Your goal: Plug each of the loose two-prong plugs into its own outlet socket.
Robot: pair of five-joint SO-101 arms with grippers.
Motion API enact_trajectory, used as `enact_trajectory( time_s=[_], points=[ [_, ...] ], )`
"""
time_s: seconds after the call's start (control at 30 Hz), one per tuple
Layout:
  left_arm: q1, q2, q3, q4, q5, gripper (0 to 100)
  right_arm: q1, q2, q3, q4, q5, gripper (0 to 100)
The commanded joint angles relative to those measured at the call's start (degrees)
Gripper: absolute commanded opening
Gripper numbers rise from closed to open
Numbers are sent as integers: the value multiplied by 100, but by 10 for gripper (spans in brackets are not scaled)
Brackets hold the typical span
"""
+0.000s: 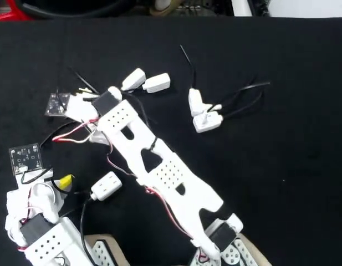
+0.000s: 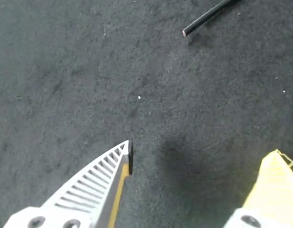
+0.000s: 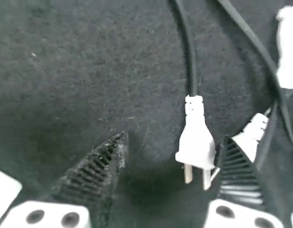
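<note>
Evidently poised to grasp, the right pincer (image 3: 172, 142) stands wide open astride a white plug (image 3: 196, 142) lying toward ten o'clock on the tabletop (image 1: 281, 183); the left pincer (image 2: 203, 148), likewise open, holds nothing.

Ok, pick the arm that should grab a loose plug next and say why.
Right. The right gripper is open, and a white two-prong plug lies between its fingers, close to one. The left gripper is open over bare cloth, with a cable end ahead.
</note>
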Motion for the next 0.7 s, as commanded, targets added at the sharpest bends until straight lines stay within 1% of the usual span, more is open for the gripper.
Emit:
enact_trajectory(
  time_s=[0.0, 0.1, 0.17, 0.27, 0.3, 0.33, 0.4, 0.53, 0.67],
  points=[
    [-57, -62, 110, 18, 26, 403, 176, 277, -312, 26, 35, 256],
    [-57, -62, 110, 18, 26, 403, 185, 356, -497, 70, 9, 218],
    [-57, -62, 110, 18, 26, 403, 185, 374, -541, 70, 0, 155],
    [-22, -62, 110, 9, 26, 403, 149, 374, -541, 281, -18, 26],
    [-22, -62, 110, 9, 26, 403, 141, 374, -541, 308, -114, 8],
    [-22, -62, 110, 9, 26, 403, 158, 374, -558, 308, -264, 22],
    [-22, -62, 110, 9, -88, 403, 273, 312, -611, 308, -422, 10],
    [-13, -44, 110, 9, -229, 403, 352, -48, -646, 325, -457, 11],
    [-13, -44, 110, 9, -237, 403, 334, -708, -207, 343, -730, 11]
  ],
)
